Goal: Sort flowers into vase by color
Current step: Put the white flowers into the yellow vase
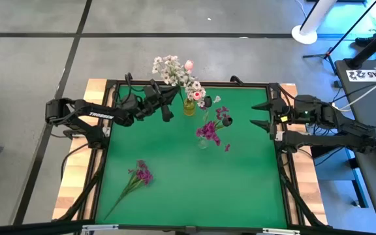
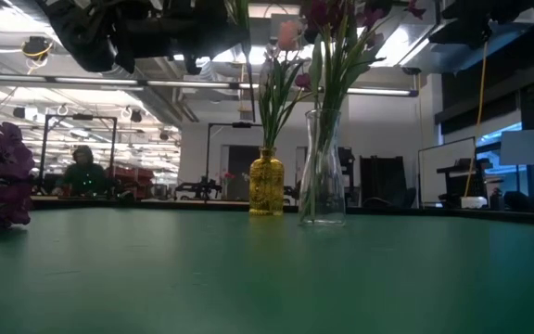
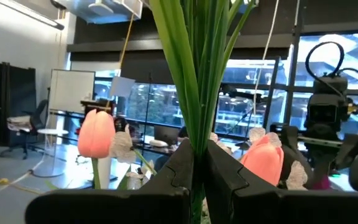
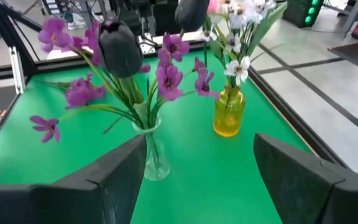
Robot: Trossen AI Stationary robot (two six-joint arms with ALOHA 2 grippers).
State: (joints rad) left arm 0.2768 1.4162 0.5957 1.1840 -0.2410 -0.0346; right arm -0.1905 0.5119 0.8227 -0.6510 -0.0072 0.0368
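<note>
Left arm reaches in from the left edge, elbow bent, wrist raised; left gripper (image 1: 168,104) has fingers (image 3: 225,177) pinched tight together. Right arm waits at the right edge, forearm level; right gripper (image 1: 261,114) partly open, holding nothing.

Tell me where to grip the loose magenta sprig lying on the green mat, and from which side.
Grip the magenta sprig on its bare thin green stem, below the blossoms, coming straight down from above. It lies flat and apart, with the stem angled toward the mat's near-left corner; set the fingers across it.
</note>
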